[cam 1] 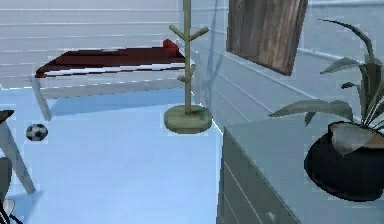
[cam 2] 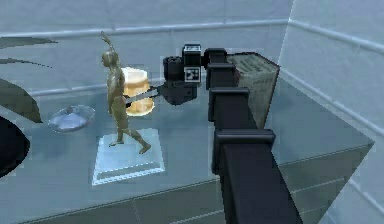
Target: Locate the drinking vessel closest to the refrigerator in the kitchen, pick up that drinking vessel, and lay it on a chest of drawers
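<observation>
The cup [cam 2: 135, 78], a pale round shape with orange bands, sits in the upper middle of the arm side view, right at the gripper's [cam 2: 146, 95] thin fingers and above the grey dresser top [cam 2: 320, 135]. Whether the fingers are apart or together on it cannot be told, nor whether the cup is held or resting on the top.

Nearest, the dark arm [cam 2: 245, 150] rises from the bottom edge. Left of centre stands a golden statue [cam 2: 122, 95] on a pale square base, partly in front of the cup. A glass bowl [cam 2: 70, 118] lies further left. Behind the arm, at upper right, is a dark grey box [cam 2: 258, 80].

In the forward view, a plant [cam 1: 350, 150] in a dark pot stands at lower right. A ball [cam 1: 37, 131] lies at left, a coat stand [cam 1: 187, 80] is at centre, and a bed [cam 1: 110, 62] is at upper left.
</observation>
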